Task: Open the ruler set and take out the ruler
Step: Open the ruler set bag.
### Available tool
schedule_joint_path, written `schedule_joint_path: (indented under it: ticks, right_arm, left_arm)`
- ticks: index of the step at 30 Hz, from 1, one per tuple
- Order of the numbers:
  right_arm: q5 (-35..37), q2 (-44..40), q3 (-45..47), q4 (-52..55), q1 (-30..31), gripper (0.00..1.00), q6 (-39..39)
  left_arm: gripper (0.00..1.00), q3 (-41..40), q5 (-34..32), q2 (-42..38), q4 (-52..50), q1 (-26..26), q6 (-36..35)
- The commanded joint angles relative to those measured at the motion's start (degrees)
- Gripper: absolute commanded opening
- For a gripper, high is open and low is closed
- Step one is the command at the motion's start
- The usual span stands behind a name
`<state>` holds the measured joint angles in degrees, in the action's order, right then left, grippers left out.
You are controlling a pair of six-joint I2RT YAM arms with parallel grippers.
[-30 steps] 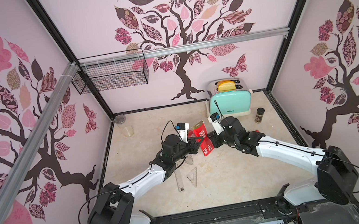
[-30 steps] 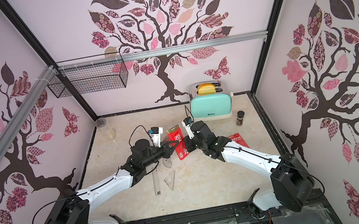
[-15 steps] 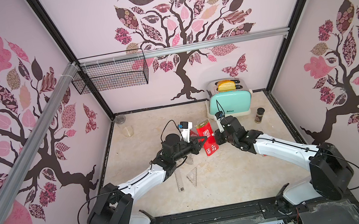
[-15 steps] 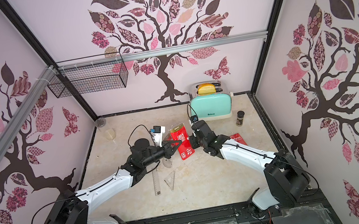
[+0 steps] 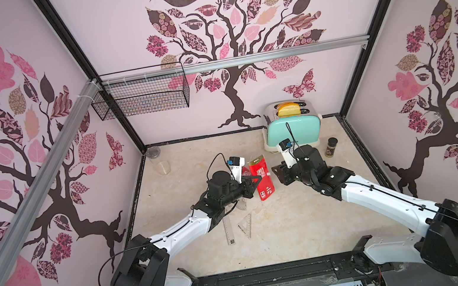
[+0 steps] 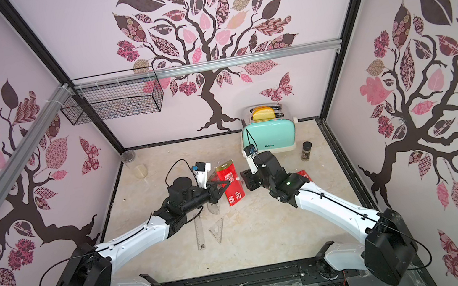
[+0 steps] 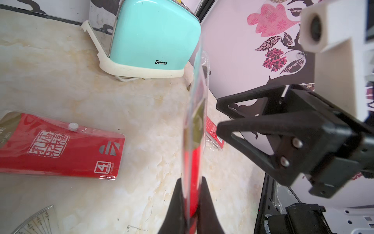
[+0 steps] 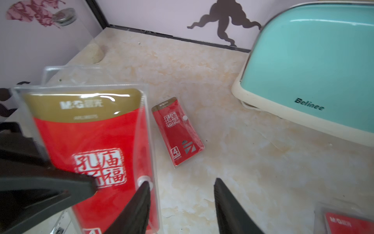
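Beige marbled tabletop (image 5: pixel 298 232) filled the floor of a booth papered with pink-and-brown trees, with a mint toaster (image 5: pixel 295 135) at the back wall and a small spice jar (image 5: pixel 332 146) beside it. Near the middle, the left gripper (image 5: pixel 258 179) was clamped on the red ruler set (image 5: pixel 266 187), pinching one long edge and holding the pouch upright above the table. The left wrist view showed it edge-on between the black fingers (image 7: pixel 208 202). The right gripper (image 8: pixel 181 181) stood just beside the pouch's other long edge, jaws apart and nothing between them. One fingertip (image 8: pixel 144 190) sat close against the white snap button (image 8: pixel 140 180), though whether it touched could not be told. A second red pouch (image 8: pixel 178 131) lay flat on the table below, and a third (image 6: pixel 302 174) showed partly behind the right arm. Nearer the front, a clear straight ruler (image 5: pixel 229 230), a set square (image 5: pixel 249 227) and a protractor (image 5: pixel 241 207) lay loose on the table.
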<state>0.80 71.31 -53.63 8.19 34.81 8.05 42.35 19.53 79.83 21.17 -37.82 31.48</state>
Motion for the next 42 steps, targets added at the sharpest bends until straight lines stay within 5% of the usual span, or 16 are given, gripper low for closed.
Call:
schedule_joint_path:
  ticks: [1,8,17,32,42]
  right_arm:
    - [-7.8,-0.03,-0.15,1.48,0.26,0.58,-0.65]
    - [-9.63,2.8,0.62,-0.49,0.25,0.6,-0.01]
    - [2.8,1.38,0.79,0.02,0.01,0.52,0.14]
    - [-7.13,-1.93,2.51,-5.44,-0.03,0.38,-3.07]
    - [-10.92,-1.42,2.98,-7.52,-0.48,0.14,-3.75]
  left_arm:
    - [0.0,2.12,-0.58,-0.73,0.29,0.12,-1.12]
    - [0.0,3.0,0.54,-1.21,0.49,0.18,-0.81]
    - [0.0,1.69,2.32,-3.92,0.47,0.12,-0.64]
    - [0.0,1.43,5.08,-3.46,1.39,0.21,-0.92]
    - [0.0,1.2,5.69,-3.8,0.98,0.6,-1.53]
